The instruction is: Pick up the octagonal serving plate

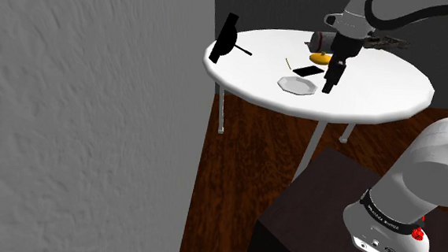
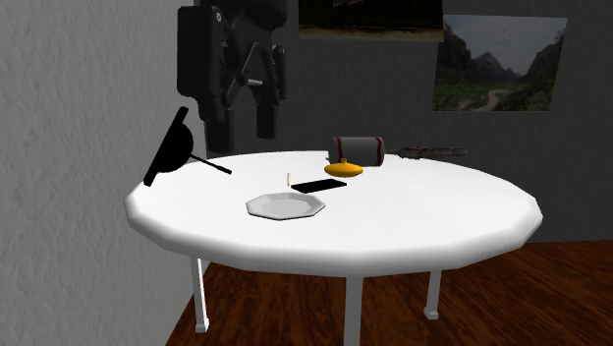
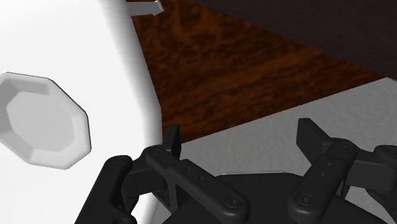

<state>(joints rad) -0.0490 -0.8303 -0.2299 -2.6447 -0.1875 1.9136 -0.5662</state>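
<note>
**Shoulder view.** My gripper (image 1: 332, 80) hangs above the round white table (image 1: 390, 94), fingers pointing down and clear of the top. The plate (image 1: 297, 86), a pale grey octagon with a raised rim, lies flat on the table. It is just beside the gripper's tip, toward this view's left, and untouched. A flat black slab (image 1: 302, 71) lies just behind the plate, and a yellow thing (image 1: 320, 59) lies beyond the slab. My stand (image 1: 312, 220) rests on a dark box at lower right.

**Second exterior view.** The gripper (image 2: 241, 118) is at the upper left, well above the table (image 2: 472, 221). The plate (image 2: 285, 205) sits near the table's front edge, lower than the gripper and to its right. Behind the plate come the slab (image 2: 319, 185), the yellow thing (image 2: 345, 169) and a dark cylinder (image 2: 359, 148), one after another.

**Wrist view.** My two fingers (image 3: 173, 137) stand apart, so the gripper (image 3: 242, 135) is open with nothing between them. The plate (image 3: 41, 121) lies off to one side of the fingers, close to the edge of the table (image 3: 95, 38). Beyond that edge the floor (image 3: 254, 70) shows.
</note>
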